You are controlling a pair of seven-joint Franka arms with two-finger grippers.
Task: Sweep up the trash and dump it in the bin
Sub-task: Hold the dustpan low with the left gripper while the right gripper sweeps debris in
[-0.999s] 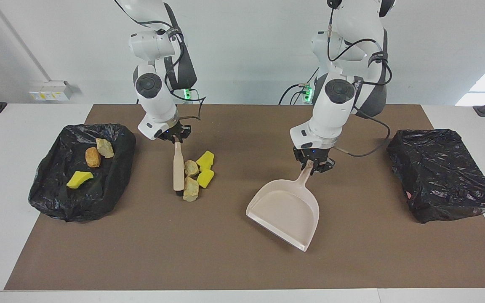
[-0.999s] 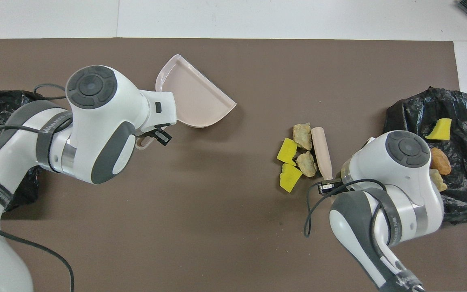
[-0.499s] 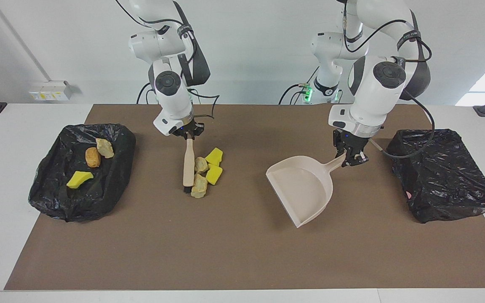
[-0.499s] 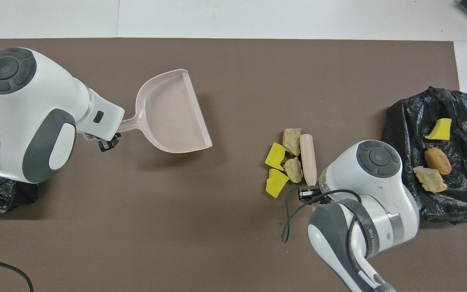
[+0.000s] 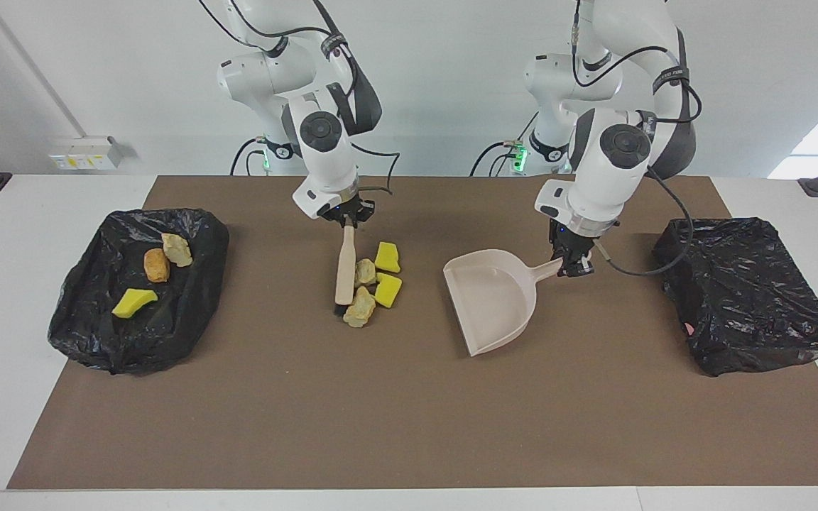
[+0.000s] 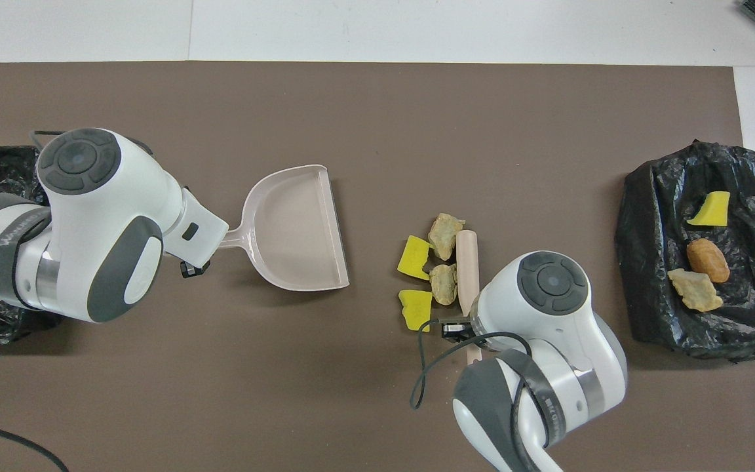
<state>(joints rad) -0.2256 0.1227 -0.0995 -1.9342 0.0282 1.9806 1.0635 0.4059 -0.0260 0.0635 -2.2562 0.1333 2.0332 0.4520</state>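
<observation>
Brush (image 5: 344, 268), clamped in the right gripper (image 5: 347, 218), has pushed four trash pieces (image 5: 373, 287) closer to the dustpan (image 5: 491, 301) the left gripper (image 5: 571, 265) has swung round to face them.

Right end effector (image 5: 347, 218) clamped on brush (image 5: 344, 273) handle, bristles on brown mat (image 5: 409, 411). Four trash pieces (image 5: 375, 282) touching brush, toward dustpan (image 5: 491, 298). Left end effector (image 5: 571, 264) grips dustpan handle. Three pieces in black-bagged bin (image 5: 89, 319); second bin (image 5: 750, 298) at left arm's end.

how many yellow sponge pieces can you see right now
3. Two yellow sponge chunks lie on the mat beside the brush; one lies on the black bag at the right arm's end.
</observation>
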